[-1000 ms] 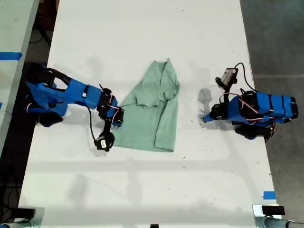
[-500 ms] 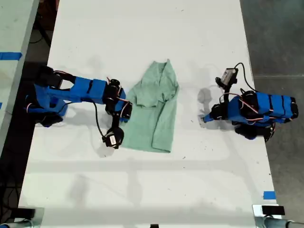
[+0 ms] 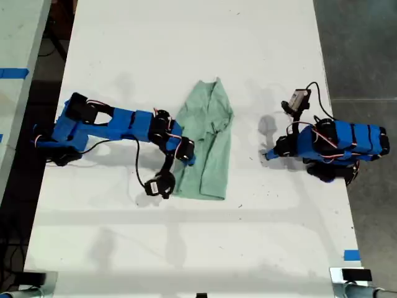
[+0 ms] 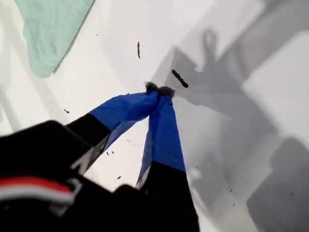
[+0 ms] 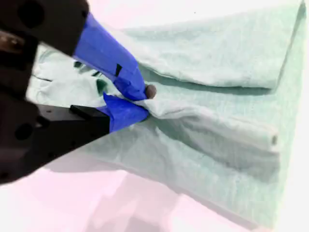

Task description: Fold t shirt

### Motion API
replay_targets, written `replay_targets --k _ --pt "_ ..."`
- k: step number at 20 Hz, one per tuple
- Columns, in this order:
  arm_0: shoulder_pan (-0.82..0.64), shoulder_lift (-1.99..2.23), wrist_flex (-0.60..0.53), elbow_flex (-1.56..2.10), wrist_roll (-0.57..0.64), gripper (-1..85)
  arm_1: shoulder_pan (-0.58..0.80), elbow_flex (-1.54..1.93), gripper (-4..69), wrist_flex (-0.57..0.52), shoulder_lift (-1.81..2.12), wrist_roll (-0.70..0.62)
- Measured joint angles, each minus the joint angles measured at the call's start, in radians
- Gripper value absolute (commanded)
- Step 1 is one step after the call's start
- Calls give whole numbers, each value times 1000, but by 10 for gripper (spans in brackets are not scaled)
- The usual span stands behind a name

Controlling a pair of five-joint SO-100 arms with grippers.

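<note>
Exterior view is showing the t shirt (image 3: pixel 206 144) lying partly folded mid-counter (image 3: pixel 186 248), its narrow end pointing toward that view's top. My second hand (image 5: pixel 140 102) is pinching a fold of the mint fabric between its blue tips, reaching in from the exterior view's left. My first hand (image 4: pixel 158 91) is sitting tip-down on bare counter at the exterior view's right, tips pressed together on nothing. No writing or label is showing legibly anywhere.
</note>
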Motion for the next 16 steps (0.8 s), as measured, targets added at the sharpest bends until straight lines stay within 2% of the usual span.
replay_targets --k 2,4,5,9,11,13,15,16 --pt "0 -55 -69 0 8 28 0 0 -12 0 0 0" --pt "0 -91 -126 0 28 339 0 0 -12 0 0 0" --pt "0 -94 -137 0 37 348 0 0 -12 0 0 0" --pt "0 -80 -140 0 72 233 0 0 -12 0 0 0" --pt "2 -14 -112 0 72 211 0 0 -12 0 0 0" --pt "0 94 -38 0 71 209 0 0 -12 0 0 0" --pt "-20 230 78 2 40 1 0 0 -12 0 0 0" --pt "-43 311 126 40 28 1 0 0 -12 0 0 0"
